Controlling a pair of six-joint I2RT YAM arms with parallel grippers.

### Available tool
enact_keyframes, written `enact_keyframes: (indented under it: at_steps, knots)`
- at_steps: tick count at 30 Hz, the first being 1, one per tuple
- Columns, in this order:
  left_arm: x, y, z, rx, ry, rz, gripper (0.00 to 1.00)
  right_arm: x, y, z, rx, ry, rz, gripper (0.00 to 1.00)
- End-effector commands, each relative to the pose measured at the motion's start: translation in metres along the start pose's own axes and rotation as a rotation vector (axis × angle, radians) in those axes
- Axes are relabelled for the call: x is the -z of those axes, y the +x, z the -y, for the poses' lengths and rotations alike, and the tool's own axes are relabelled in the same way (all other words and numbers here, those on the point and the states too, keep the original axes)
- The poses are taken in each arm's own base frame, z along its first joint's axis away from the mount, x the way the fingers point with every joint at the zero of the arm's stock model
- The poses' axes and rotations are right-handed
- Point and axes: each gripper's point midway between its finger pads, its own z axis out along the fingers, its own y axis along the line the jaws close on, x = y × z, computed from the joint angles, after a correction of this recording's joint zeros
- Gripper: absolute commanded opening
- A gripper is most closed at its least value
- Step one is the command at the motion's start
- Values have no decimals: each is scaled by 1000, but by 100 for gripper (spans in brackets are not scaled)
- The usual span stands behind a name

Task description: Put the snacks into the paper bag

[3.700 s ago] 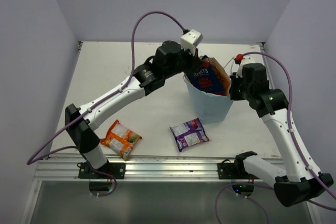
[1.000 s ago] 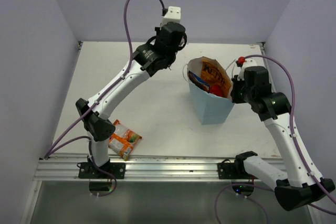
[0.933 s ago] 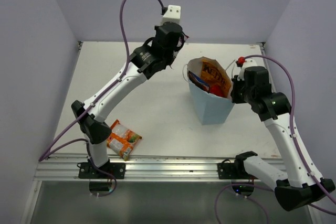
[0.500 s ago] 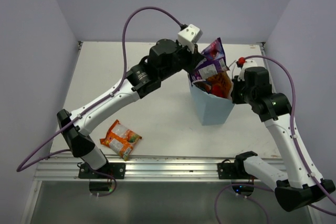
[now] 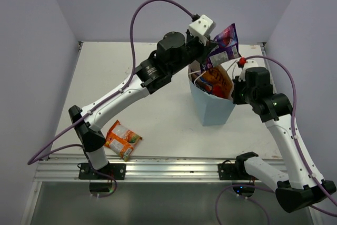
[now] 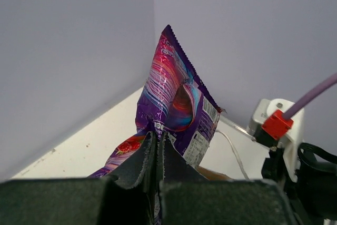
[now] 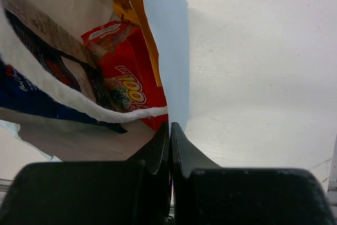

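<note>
Your left gripper (image 6: 158,134) is fully closed, its two dark fingers pinching the lower edge of the purple packet (image 6: 176,96). The packet stands up from the fingers with its crimped top corner highest. From above, it hangs in the air over the far rim of the bag (image 5: 213,110), tilted, and clear of the table (image 5: 131,77). The left arm reaches in from the near left corner, across the table, to the bag's far left side.

Your right gripper (image 7: 169,129) is also fully closed. Its fingers clamp the light blue wall of the bag at the top edge, on the bag's right side. Through its wrist camera you look down into the open mouth of the bag. A red packet (image 7: 124,85) sits inside against that wall. The orange chip bag (image 7: 126,3) stands beside it, and a blue bag (image 7: 16,90) lies further in, on the left of that view. From above, the orange chip bag fills much of the opening.

The bag stands upright at the right middle of the table, just in front of the right arm's wrist. One orange-white packet (image 5: 122,139) lies flat on the table near the front left, beside the left arm's base and well apart from the bag.
</note>
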Motion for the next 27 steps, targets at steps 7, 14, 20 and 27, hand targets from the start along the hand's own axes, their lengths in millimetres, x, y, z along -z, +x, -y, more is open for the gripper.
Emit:
enact_keyframes:
  at_steps: [7, 14, 20, 27]
  knots:
    - [-26, -15, -6, -43, -29, 103, 0, 10, -10, -1, 7, -10, 53, 0]
    - [-17, 62, -6, -75, -5, -73, 0, 12, -8, 0, 6, -9, 57, 0]
    - [12, 124, -7, -145, 35, -240, 0, 9, -7, -1, 4, -13, 51, 0]
    - [42, 120, -12, -231, 53, -275, 0, 7, -7, -2, 3, -15, 46, 0]
